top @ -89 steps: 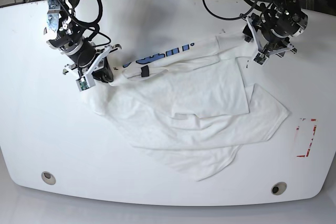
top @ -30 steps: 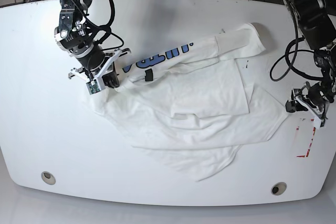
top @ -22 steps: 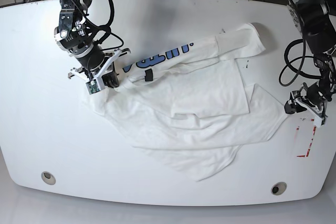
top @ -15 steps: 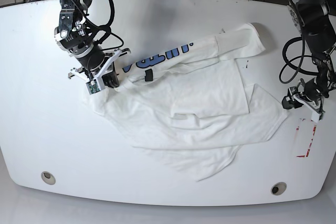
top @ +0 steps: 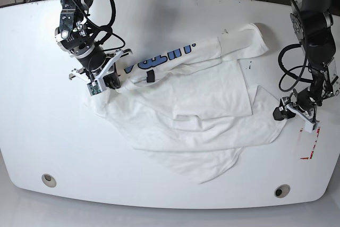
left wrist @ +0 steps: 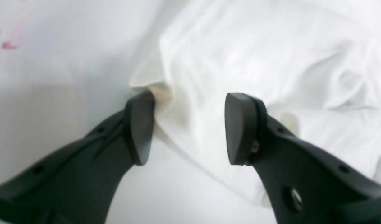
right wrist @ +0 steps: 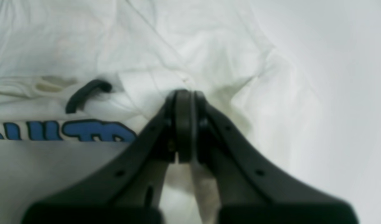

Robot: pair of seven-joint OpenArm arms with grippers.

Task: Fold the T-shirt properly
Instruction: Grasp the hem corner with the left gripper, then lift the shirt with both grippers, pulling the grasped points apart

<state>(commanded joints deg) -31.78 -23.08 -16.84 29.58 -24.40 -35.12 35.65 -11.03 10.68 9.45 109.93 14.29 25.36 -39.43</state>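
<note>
The T-shirt (top: 202,115) lies crumpled and partly folded across the middle of the white desk (top: 48,131), with several overlapping layers and a band of blue lettering (top: 159,59) running diagonally along its upper edge in the base view. A small dark neck label (top: 150,76) sits just below that lettering. The right gripper (top: 109,81), on the left side of the base view, is clenched on a fold of the T-shirt at the garment's upper left corner; the right wrist view shows its jaws pressed together with white fabric pinched between them (right wrist: 184,124), the blue lettering (right wrist: 69,131) to the left of the jaws and a dark curved loop (right wrist: 84,93) above it. The left gripper (top: 281,112), on the right side of the base view, sits low at the T-shirt's right edge, near a red mark (top: 311,142) on the desk. In the left wrist view the left gripper (left wrist: 184,127) is released: its two black fingers (left wrist: 240,130) stand well apart, straddling the corner of a fabric layer (left wrist: 165,93). One finger touches, or lies just beside, that corner on the desk side, and the other rests over the cloth. No fabric is clamped by it. Faint red marks (left wrist: 4,42) show at the upper left of that view on the bare desk.
</note>
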